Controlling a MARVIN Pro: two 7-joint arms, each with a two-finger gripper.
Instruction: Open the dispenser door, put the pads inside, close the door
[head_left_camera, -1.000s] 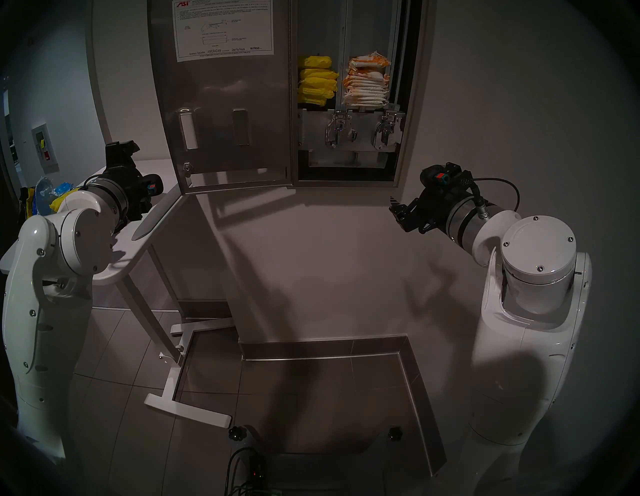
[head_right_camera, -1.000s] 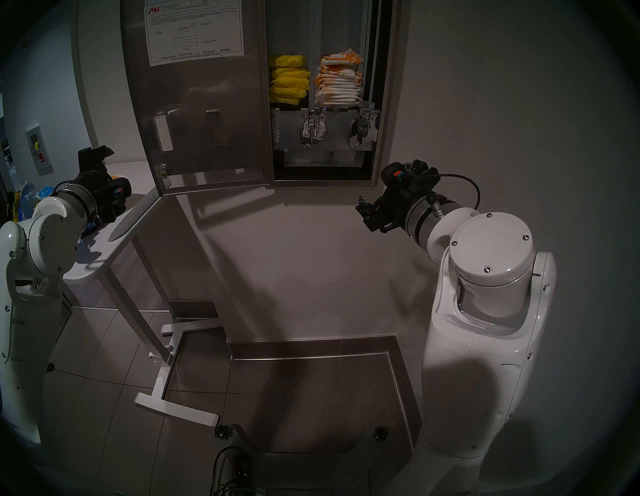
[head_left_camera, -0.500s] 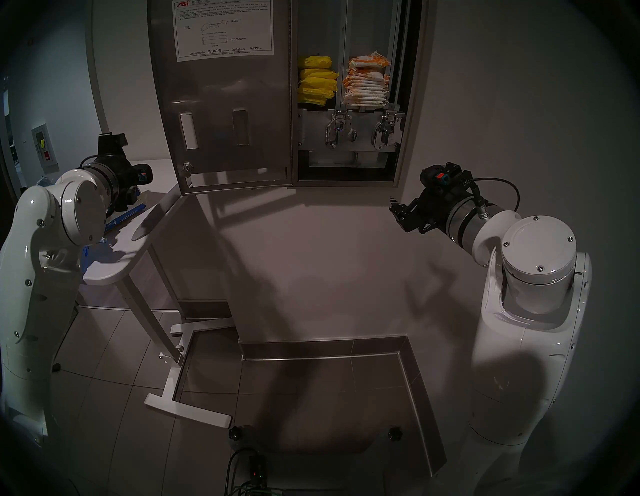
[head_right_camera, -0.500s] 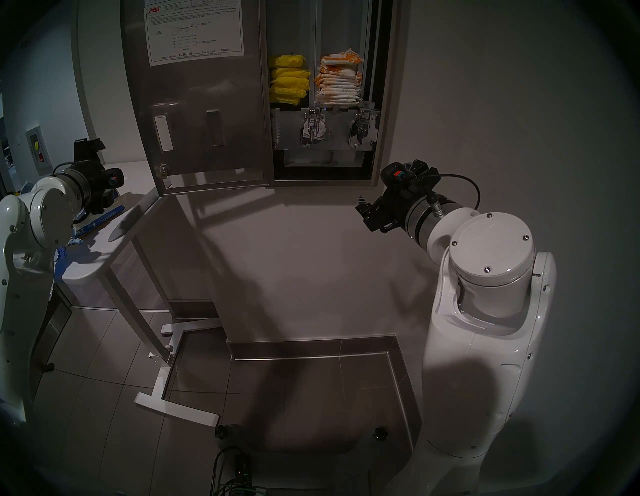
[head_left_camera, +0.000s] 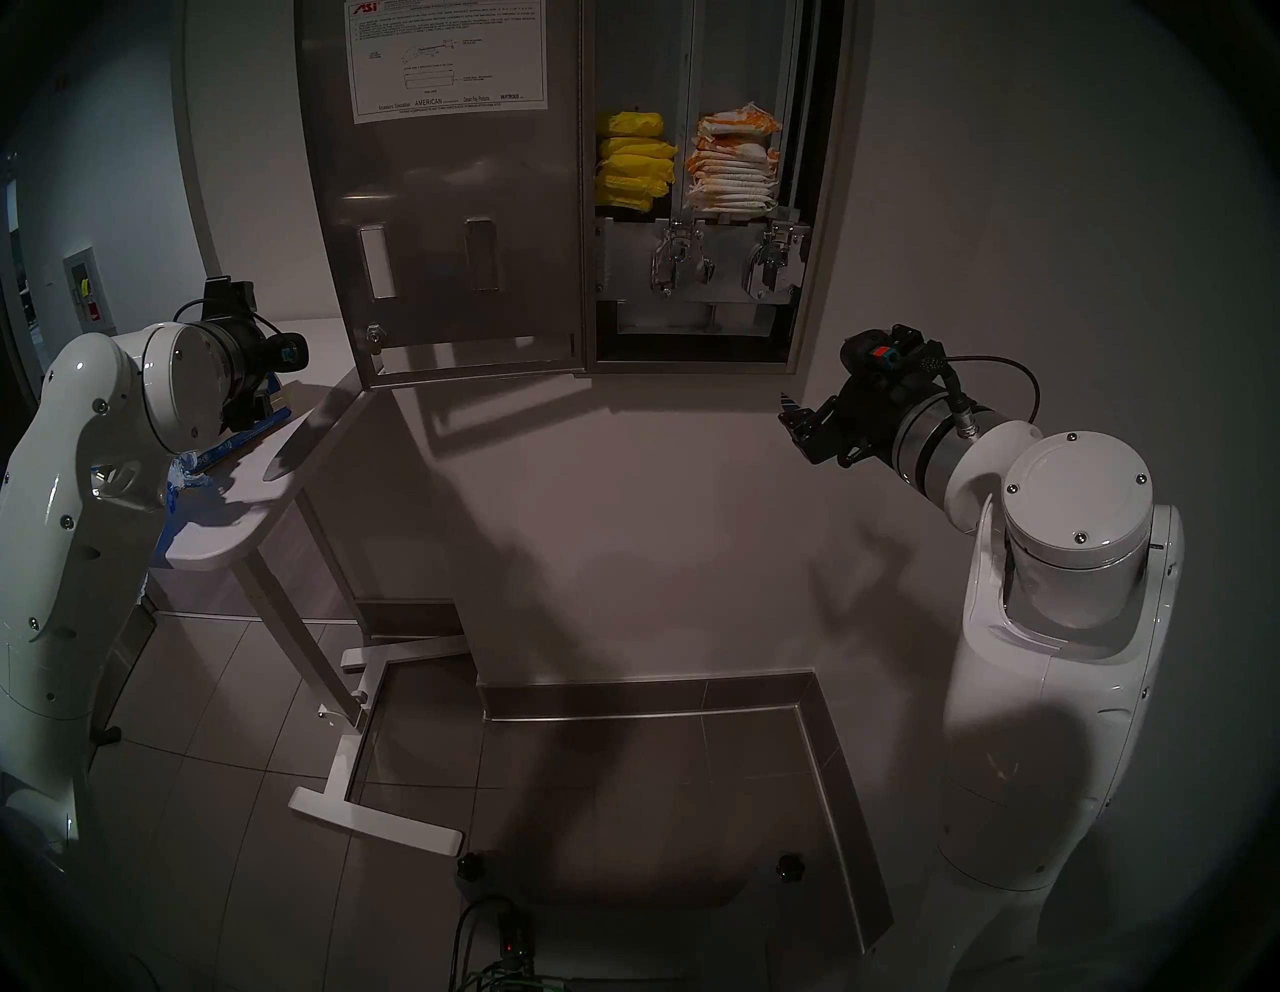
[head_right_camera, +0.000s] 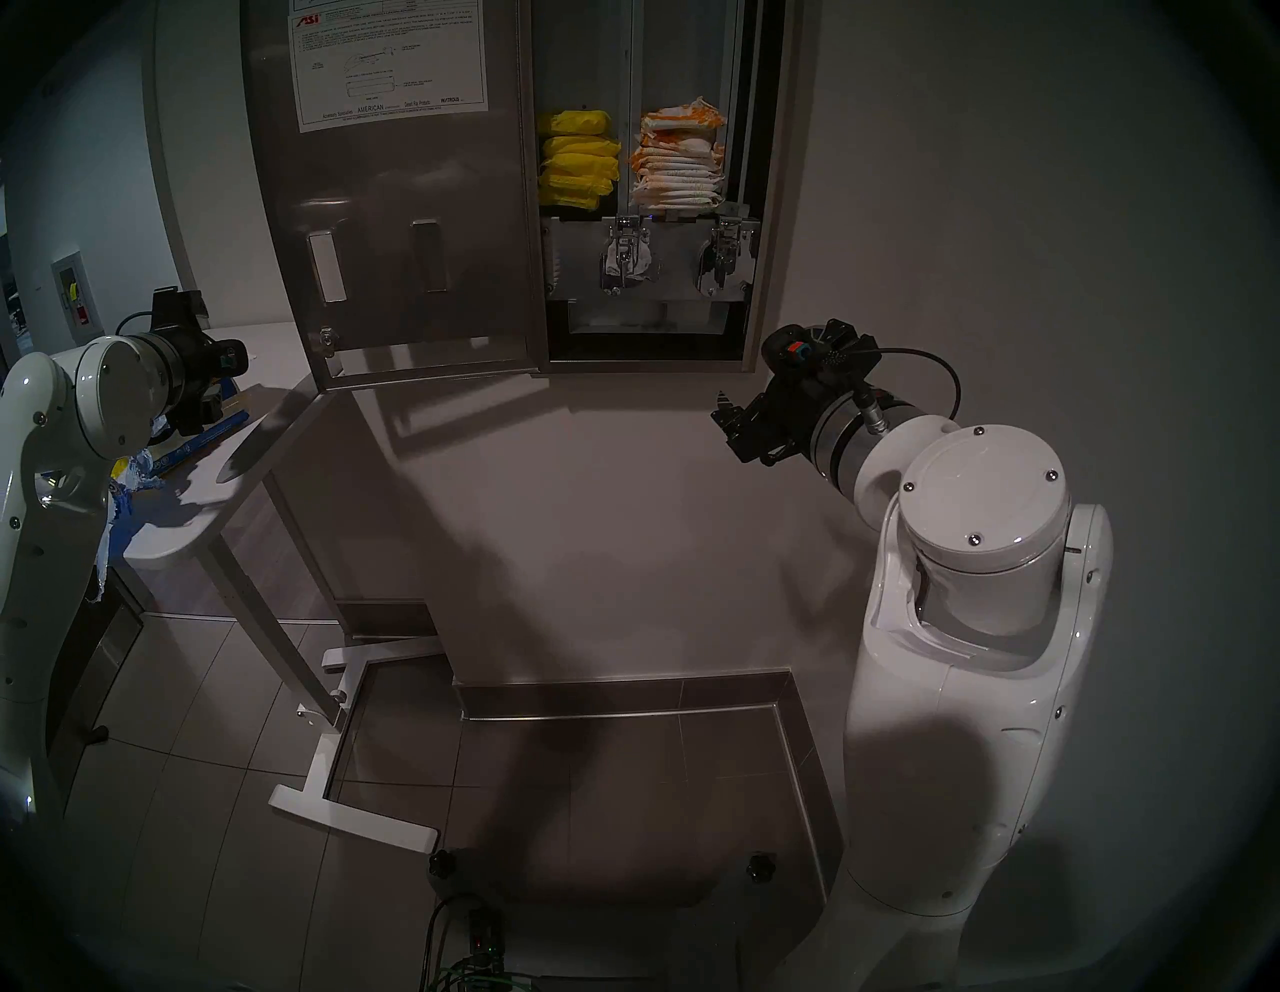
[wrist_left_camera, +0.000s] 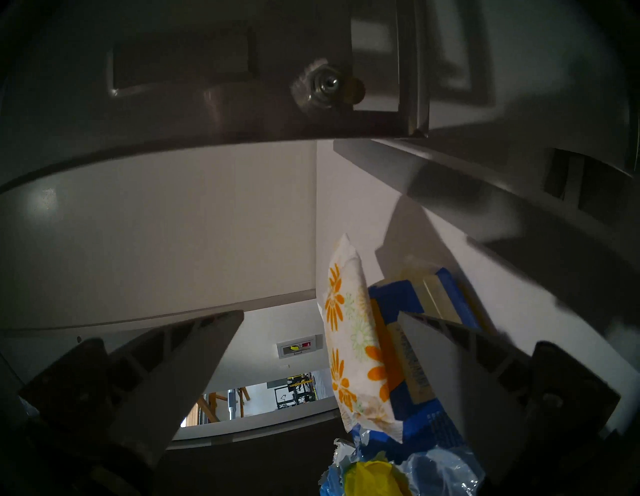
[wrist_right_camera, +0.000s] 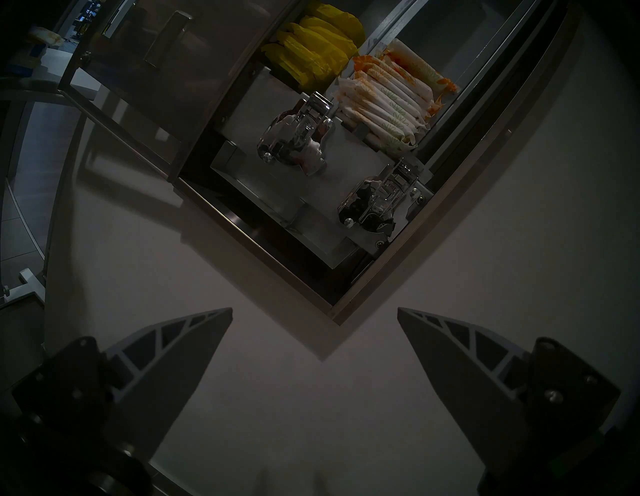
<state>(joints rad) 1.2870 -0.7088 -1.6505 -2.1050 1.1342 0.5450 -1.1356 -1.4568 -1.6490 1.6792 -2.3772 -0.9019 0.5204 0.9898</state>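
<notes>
The left gripper (wrist_left_camera: 320, 313), with its 2 pale ribbed fingers (wrist_left_camera: 194, 350) spread wide and nothing between them, hangs over the near end of the small white side table (head_left_camera: 235, 547). Just beside its right finger, apart from it, lies 1 soft white packet printed with orange daisies (wrist_left_camera: 356, 346), resting on a flat blue-and-yellow box (wrist_left_camera: 429, 311); a torn blue-and-yellow plastic bag (wrist_left_camera: 374, 474) is crumpled nearer the wrist. The jaws probably stand wide so they can straddle the packet's soft width, and the table sits at the left of the cabinet so the loose stock is within this arm's reach.

Above and beyond the packet hangs the tall brushed-steel dispenser door (head_left_camera: 450, 208), swung fully open to the left, its round key lock (wrist_left_camera: 327, 86) and white instruction sheet (head_left_camera: 447, 59) facing out. Open like this, it leaves both chutes free for loading.

Inside, the right chute holds a stack of daisy-printed pads (head_left_camera: 734, 166); the left holds plain yellow wrapped packets (head_left_camera: 634, 163), above 2 chrome lever mechanisms (wrist_right_camera: 298, 142).

The right gripper (wrist_right_camera: 313, 311), also released and empty, points at the wall below the cabinet, well apart from it, apparently parked out of the way.
</notes>
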